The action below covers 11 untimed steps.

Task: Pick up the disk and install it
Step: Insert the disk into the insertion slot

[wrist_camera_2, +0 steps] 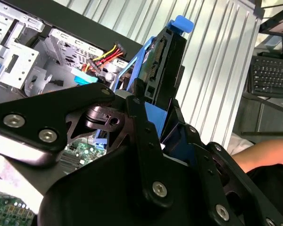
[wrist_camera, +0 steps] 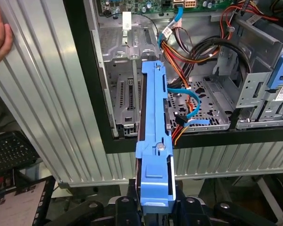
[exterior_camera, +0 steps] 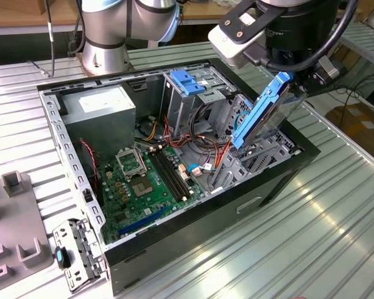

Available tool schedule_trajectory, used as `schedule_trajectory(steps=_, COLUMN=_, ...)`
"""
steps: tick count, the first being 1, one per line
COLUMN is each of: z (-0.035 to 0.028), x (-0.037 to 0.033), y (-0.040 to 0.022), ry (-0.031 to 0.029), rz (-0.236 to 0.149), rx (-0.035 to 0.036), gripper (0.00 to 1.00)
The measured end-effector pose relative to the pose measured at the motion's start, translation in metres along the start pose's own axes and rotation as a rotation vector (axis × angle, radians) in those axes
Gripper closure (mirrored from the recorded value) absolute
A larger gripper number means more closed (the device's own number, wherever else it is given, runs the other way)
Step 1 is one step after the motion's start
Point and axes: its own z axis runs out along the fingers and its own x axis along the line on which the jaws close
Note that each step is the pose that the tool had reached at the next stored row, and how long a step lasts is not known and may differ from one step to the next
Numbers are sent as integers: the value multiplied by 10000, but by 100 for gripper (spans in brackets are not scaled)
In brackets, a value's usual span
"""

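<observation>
gripper clenched on the disk at its upper end, holding it tilted over the open computer case, lower end just above the drive cage. tilt probably aims the blue rails into the bay. not seated yet.

The disk is blue-railed, seemingly silver-grey; the tool is black; the table is ribbed silver.
</observation>
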Motion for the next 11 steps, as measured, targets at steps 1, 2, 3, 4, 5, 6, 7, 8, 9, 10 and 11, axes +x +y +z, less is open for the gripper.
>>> schedule_trajectory(steps=1, z=1, x=0, y=5, ry=4, rz=-18, rx=179, gripper=64)
schedule_trajectory(steps=2, z=0, x=-1, y=6, ry=1, rz=-21, rx=238, gripper=64)
schedule_trajectory(steps=3, z=0, x=-1, y=6, ry=1, rz=-22, rx=240, gripper=64)
schedule_trajectory(steps=4, z=0, x=-1, y=6, ry=2, rz=-23, rx=240, gripper=64)
schedule_trajectory(steps=5, z=0, x=0, y=6, ry=2, rz=-23, rx=240, gripper=64)
schedule_trajectory(steps=6, z=1, x=-1, y=7, ry=2, rz=-23, rx=242, gripper=64)
schedule_trajectory(steps=7, z=4, x=-1, y=9, ry=1, rz=-23, rx=253, gripper=64)
schedule_trajectory(steps=8, z=11, x=0, y=17, ry=3, rz=-25, rx=301, gripper=64)
schedule_trajectory(steps=9, z=20, x=1, y=25, ry=0, rz=-26, rx=366, gripper=64)
schedule_trajectory(steps=10, z=23, x=1, y=31, ry=-2, rz=-28, rx=414, gripper=64)
schedule_trajectory(steps=11, z=23, x=1, y=32, ry=-1, rz=-30, rx=423, gripper=64)
